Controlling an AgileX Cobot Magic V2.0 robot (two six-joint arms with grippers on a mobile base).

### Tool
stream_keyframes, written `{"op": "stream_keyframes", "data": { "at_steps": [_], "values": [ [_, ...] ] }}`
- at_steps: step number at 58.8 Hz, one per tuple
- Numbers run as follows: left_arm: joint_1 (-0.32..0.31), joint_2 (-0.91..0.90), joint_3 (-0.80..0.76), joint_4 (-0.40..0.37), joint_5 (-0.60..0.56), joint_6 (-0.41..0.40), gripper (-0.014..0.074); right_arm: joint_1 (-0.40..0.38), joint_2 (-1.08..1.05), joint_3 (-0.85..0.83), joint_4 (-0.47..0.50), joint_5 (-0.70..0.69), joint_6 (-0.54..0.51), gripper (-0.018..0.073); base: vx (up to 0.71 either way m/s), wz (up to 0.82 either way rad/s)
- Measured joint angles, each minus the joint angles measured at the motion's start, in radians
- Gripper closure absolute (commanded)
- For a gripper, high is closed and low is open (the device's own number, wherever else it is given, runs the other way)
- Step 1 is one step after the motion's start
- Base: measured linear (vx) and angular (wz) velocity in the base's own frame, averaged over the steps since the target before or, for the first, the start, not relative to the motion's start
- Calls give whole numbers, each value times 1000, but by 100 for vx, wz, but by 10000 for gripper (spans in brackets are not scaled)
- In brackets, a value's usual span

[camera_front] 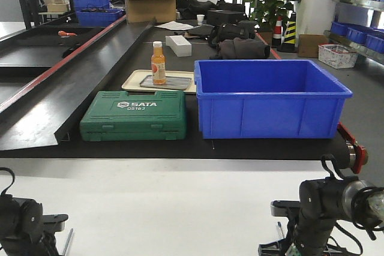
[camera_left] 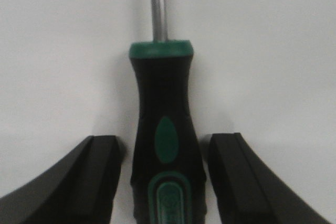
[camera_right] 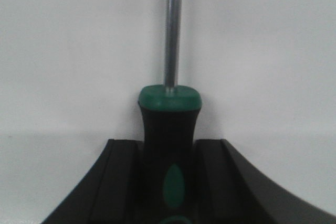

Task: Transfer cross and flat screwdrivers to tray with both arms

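In the left wrist view a screwdriver (camera_left: 167, 129) with a black-and-green handle lies on the white table, its steel shaft pointing away. My left gripper (camera_left: 167, 174) is open and straddles the handle, with a gap showing at each finger (camera_left: 97, 174). In the right wrist view my right gripper (camera_right: 168, 179) is shut on the handle of the other screwdriver (camera_right: 169, 124), both fingers (camera_right: 118, 182) pressed against it. Both tips are out of frame. The front view shows the left arm (camera_front: 21, 223) and right arm (camera_front: 324, 211) low at the table's near edge, beside thin shafts (camera_front: 67, 241). The tray is in view.
Beyond the white table runs a black conveyor with a green SATA case (camera_front: 133, 115), a blue bin (camera_front: 270, 97), and a beige tray (camera_front: 135, 82) holding a small grey tray and an orange bottle (camera_front: 158, 63). Boxes and bags sit farther back.
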Motion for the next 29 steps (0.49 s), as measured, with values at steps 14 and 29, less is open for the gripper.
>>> {"op": "stream_keyframes", "data": {
  "at_steps": [14, 29],
  "values": [
    [0, 1, -3, 7, 12, 20, 459, 0, 0, 0, 0, 0, -1, 570, 0, 0],
    [0, 1, -3, 7, 17, 68, 602, 0, 0, 0, 0, 0, -3, 570, 0, 0]
  ]
}}
